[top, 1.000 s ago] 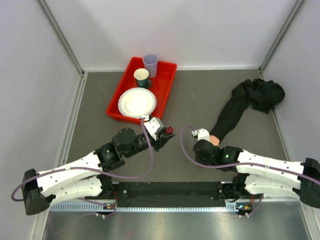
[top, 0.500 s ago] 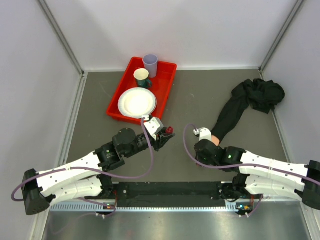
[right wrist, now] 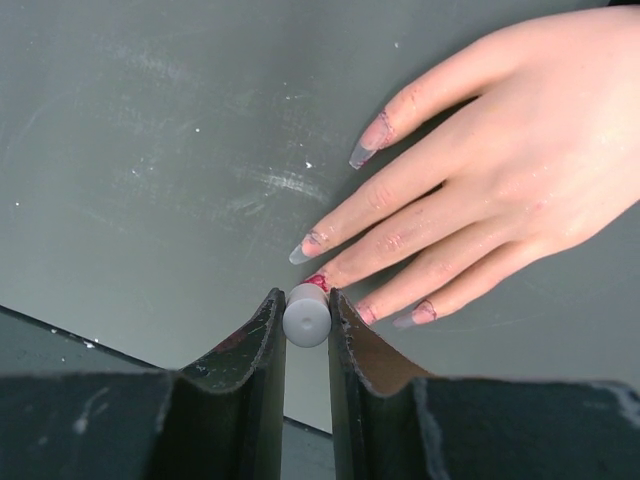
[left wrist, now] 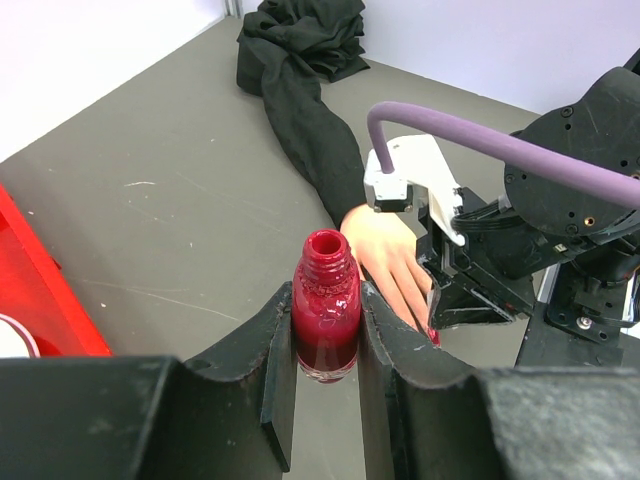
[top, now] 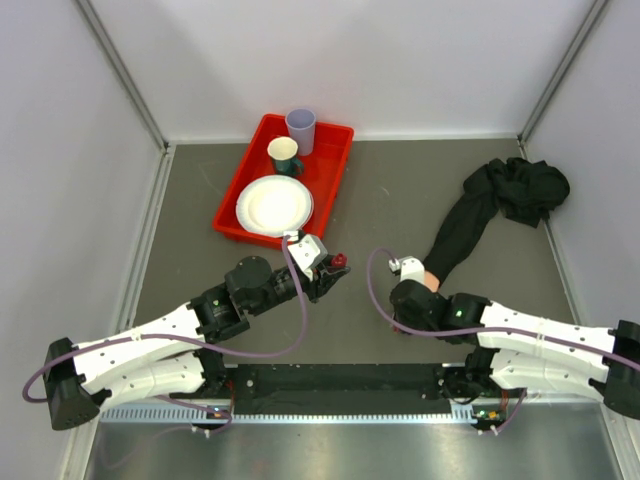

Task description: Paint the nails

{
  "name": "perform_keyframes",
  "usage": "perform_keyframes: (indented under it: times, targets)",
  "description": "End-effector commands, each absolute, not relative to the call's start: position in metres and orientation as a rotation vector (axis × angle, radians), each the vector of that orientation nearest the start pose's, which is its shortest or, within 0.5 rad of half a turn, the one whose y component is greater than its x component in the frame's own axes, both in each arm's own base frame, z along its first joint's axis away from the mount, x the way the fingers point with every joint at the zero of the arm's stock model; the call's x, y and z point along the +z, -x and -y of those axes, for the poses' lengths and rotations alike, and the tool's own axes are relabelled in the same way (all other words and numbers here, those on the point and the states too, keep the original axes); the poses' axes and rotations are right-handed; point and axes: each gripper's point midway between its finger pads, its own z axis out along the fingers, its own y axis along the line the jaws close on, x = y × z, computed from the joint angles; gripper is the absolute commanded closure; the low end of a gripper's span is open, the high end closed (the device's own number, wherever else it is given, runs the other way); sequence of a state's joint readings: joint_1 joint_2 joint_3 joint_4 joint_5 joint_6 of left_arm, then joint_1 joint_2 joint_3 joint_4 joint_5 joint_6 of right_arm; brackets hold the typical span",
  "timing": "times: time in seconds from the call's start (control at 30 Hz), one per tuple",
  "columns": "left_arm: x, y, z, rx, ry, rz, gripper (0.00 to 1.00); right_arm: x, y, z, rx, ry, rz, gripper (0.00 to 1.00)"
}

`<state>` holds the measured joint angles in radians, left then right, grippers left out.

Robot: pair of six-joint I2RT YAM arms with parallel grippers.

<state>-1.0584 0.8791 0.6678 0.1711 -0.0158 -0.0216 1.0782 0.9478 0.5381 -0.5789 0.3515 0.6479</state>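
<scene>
My left gripper [left wrist: 326, 352] is shut on an open bottle of dark red polish [left wrist: 326, 310], held upright well above the table; it also shows in the top view as the bottle [top: 339, 261]. The skin-coloured mannequin hand [right wrist: 520, 170] lies flat, its black sleeve [top: 470, 215] running to the back right. My right gripper [right wrist: 307, 318] is shut on the grey brush cap [right wrist: 306, 316], pointed down at a fingertip. The nail [right wrist: 318, 283] under the cap is smeared red; the nails [right wrist: 368, 142] beside it look pale with faint red edges. The brush itself is hidden behind the cap.
A red tray [top: 228, 215] at the back left holds a white plate [top: 274, 205], a green cup [top: 284, 152] and a lilac cup [top: 301, 128]. The sleeve bunches into a black heap [top: 520, 188] near the right wall. Grey walls close in both sides.
The right wrist has crept a little to the right over the hand. The left arm and bottle have not moved.
</scene>
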Motion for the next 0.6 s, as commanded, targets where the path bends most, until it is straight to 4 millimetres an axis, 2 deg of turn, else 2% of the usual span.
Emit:
perform_keyframes:
  times: [0.0,0.57]
  targets:
    - [0.304,-0.172,0.307,-0.841,-0.797,-1.375,1.00,0.074,-0.142,-0.180,0.293,0.350,-2.426,1.00]
    - [0.304,-0.172,0.307,-0.842,-0.797,-1.377,1.00,0.068,-0.140,-0.190,0.322,0.417,-2.431,1.00]
